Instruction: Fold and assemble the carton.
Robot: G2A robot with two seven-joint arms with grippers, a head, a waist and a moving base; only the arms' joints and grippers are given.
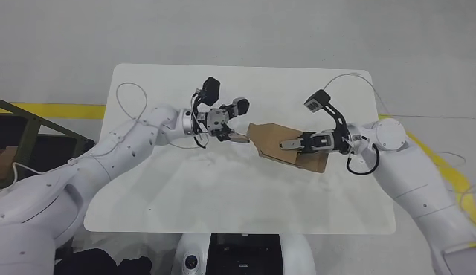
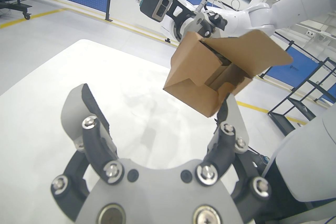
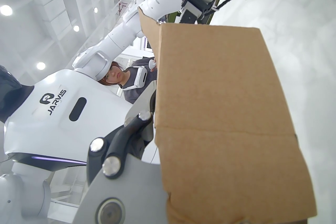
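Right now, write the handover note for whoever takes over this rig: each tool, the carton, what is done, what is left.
Right tool: shut on the carton, holding it above the table.
Left tool: open and empty, with one finger at the carton's lower corner; contact unclear.
Done: carton opened into a box shape, small flaps at the near end turned in.
Left: the large flap stands open; fold it shut and tuck it.

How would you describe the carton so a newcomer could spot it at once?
Find the white table. Near its middle, the right gripper holds the carton. It is the only brown cardboard thing there, half folded, one flap open.
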